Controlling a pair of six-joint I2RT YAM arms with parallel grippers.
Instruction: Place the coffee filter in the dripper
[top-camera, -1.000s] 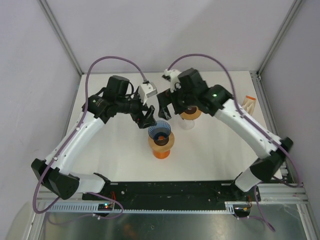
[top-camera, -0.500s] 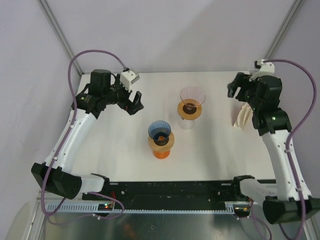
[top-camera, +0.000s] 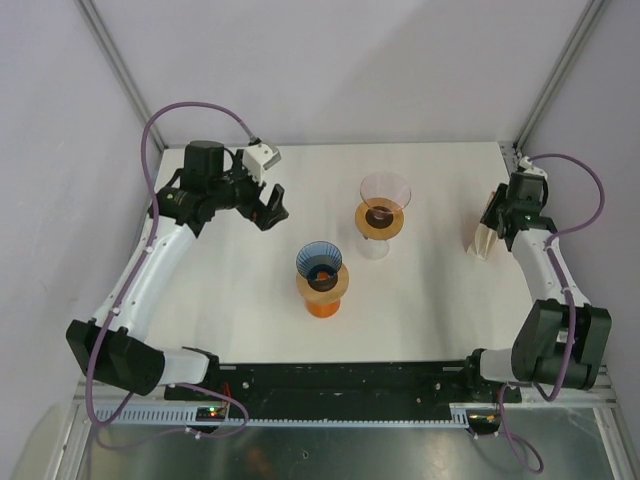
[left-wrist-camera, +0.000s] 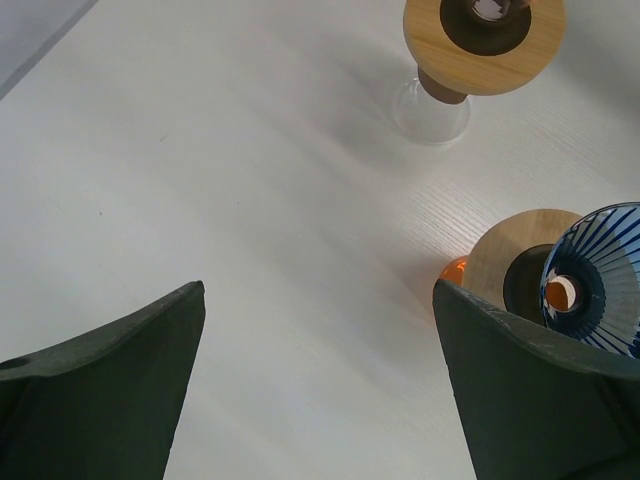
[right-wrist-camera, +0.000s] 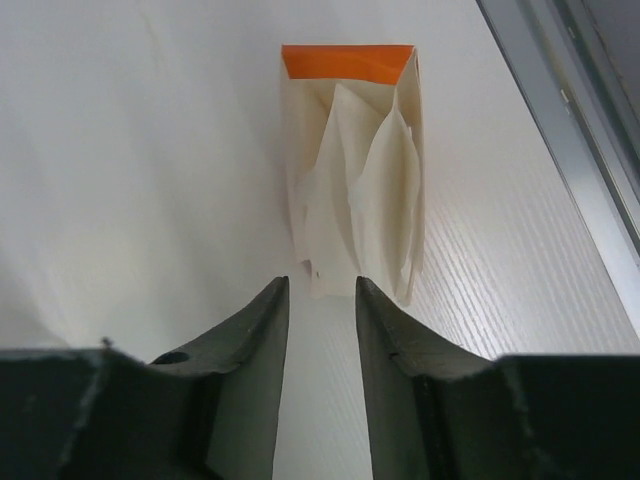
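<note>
two drippers mid-table, blue dripper and pink dripper; one bunch of coffee filters at the right edge (sheets uncountable), right gripper narrowed above its near end, no grip yet; left gripper spread wide.

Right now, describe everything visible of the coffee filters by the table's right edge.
The coffee filters are a stack of thin, creased cream paper sheets, slightly fanned, with an orange band across the far end. The stack lies on the white table beside the metal rail at the right edge. The right gripper hovers above the near end with narrowed fingers; it does not pinch a sheet yet.
</note>
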